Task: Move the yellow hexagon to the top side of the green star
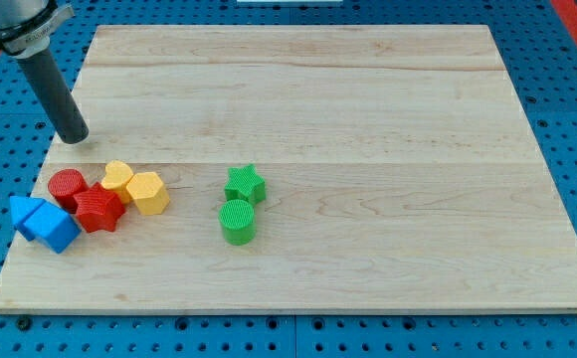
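My tip (73,139) rests on the surface (368,119), bare rod, pinching nothing, at 10 o'clock from the yellow hexagon (148,192). Green star (245,184) well apart at hexagon's 3 o'clock.

The rod (55,89) runs out of the view's top-left corner, so its upper mount is cut off. The red star (98,211) hides the lower side of the red cylinder (67,185). The yellow hexagon (148,193) covers part of the second yellow block (117,177) (a heart). Of the two blue blocks, the nearer one (52,228) overlaps the other (22,211). The green cylinder (237,221) hides the foot of the green star (244,184). The table (368,119) shows whole.
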`<state>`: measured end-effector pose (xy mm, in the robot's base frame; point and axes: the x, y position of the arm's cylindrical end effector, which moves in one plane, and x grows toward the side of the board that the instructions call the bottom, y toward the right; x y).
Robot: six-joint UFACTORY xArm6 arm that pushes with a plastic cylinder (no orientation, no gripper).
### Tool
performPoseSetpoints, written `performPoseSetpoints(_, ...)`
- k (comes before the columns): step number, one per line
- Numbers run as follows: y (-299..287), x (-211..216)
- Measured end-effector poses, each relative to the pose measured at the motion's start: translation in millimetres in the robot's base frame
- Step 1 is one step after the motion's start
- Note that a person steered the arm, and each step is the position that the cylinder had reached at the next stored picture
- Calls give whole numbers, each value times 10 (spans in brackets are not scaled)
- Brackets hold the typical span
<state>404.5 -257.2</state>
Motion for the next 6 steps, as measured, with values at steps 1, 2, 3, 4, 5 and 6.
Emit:
performPoseSetpoints(1,0,83)
performPoseSetpoints(2,19,238)
performPoseSetpoints(3,298,614)
performPoseSetpoints(4,625,899)
performPoseSetpoints(5,691,1004)
performPoseSetpoints(6,899,1262)
